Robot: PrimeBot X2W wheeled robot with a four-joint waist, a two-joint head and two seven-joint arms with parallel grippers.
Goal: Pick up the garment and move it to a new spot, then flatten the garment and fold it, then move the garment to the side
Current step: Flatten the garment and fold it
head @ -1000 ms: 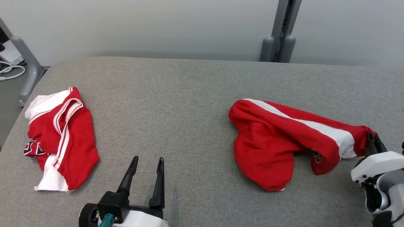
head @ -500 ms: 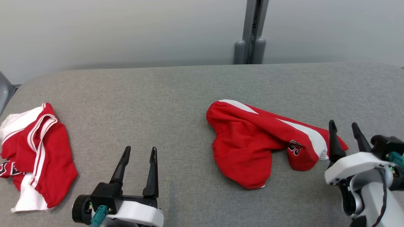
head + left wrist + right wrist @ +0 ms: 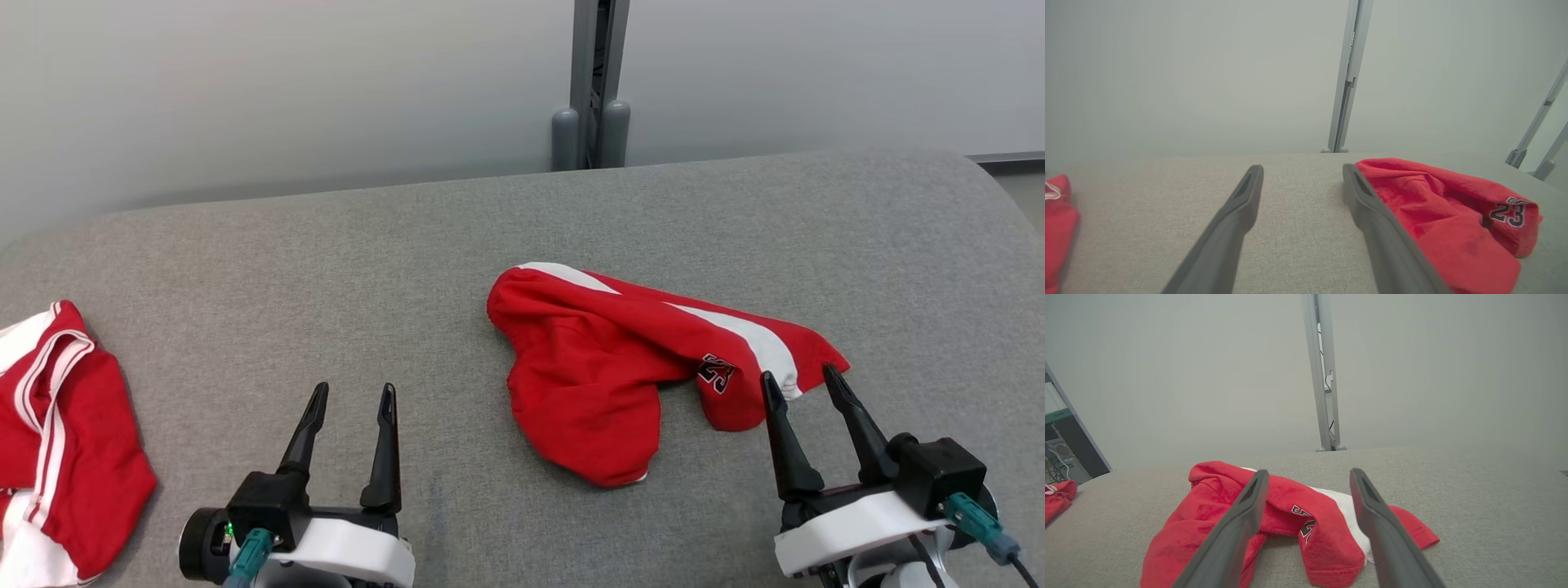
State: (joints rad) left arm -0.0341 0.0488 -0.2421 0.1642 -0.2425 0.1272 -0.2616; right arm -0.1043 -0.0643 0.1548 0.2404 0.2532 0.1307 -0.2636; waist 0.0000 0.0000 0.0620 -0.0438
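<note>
The garment, red with a white stripe and a dark "23" print, lies crumpled on the grey padded table, a little right of centre. My right gripper stands open just in front of the garment's right end, holding nothing. In the right wrist view its fingers frame the garment from close by. My left gripper is open near the front edge, well left of the garment. The left wrist view shows its open gripper with the garment beyond the right finger.
A second red and white garment lies bunched at the table's left edge. A grey post stands behind the table against the pale wall. Bare grey surface lies between the two garments and behind them.
My right gripper let go of the garment's right end, opened and drew back toward the front edge. The garment stayed crumpled. The camera turned right, shifting the whole picture left.
</note>
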